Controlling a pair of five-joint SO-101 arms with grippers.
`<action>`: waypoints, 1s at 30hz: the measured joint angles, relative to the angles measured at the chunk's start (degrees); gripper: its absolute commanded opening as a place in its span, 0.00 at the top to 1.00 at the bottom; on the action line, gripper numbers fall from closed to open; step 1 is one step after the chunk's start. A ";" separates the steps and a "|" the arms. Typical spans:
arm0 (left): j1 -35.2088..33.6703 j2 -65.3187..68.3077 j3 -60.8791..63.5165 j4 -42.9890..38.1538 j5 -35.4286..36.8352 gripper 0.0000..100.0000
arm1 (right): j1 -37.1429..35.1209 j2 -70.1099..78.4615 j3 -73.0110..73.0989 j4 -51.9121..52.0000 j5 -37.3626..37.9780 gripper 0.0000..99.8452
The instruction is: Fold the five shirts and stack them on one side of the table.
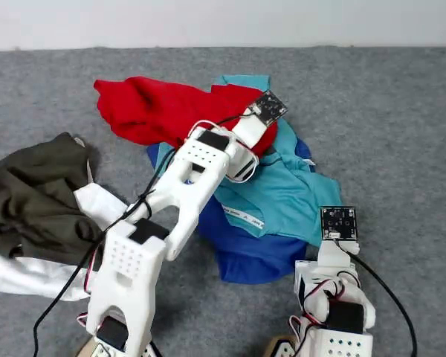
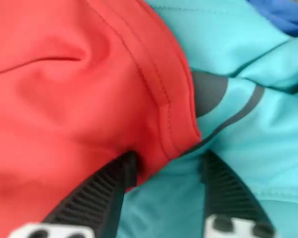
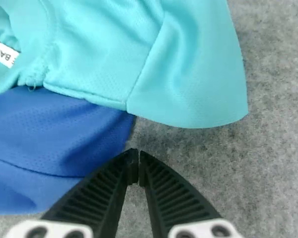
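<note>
Left pincer (image 2: 164,198) wide over red shirt (image 2: 64,99) hem; teal shirt (image 2: 258,163) may be pinched too. Right pincer (image 3: 139,166) closed, empty.

My black ribbed gripper (image 3: 139,154), tips together, hangs over the grey felt tabletop (image 3: 270,148) beside a blue mesh shirt (image 3: 49,144) under a turquoise mesh shirt (image 3: 139,49).
</note>
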 measured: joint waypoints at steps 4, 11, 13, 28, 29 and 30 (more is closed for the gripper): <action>0.18 4.48 -8.79 7.30 -1.58 0.99 | 0.00 0.00 0.00 0.00 0.00 0.99; -0.35 5.98 -24.44 22.77 -3.43 0.99 | 0.00 0.00 0.00 0.00 0.00 0.99; -1.23 5.98 -30.86 27.96 -3.60 0.99 | 0.00 0.00 0.00 0.00 0.00 0.99; -22.07 5.89 -74.29 44.57 -3.69 0.99 | 0.00 0.00 0.00 0.00 0.00 0.99; -24.18 5.80 -74.73 44.57 -3.78 0.99 | 0.00 0.00 0.00 0.00 0.00 0.99; -26.11 5.71 -74.90 44.57 -3.78 0.99 | 0.00 0.00 0.00 0.00 0.00 0.99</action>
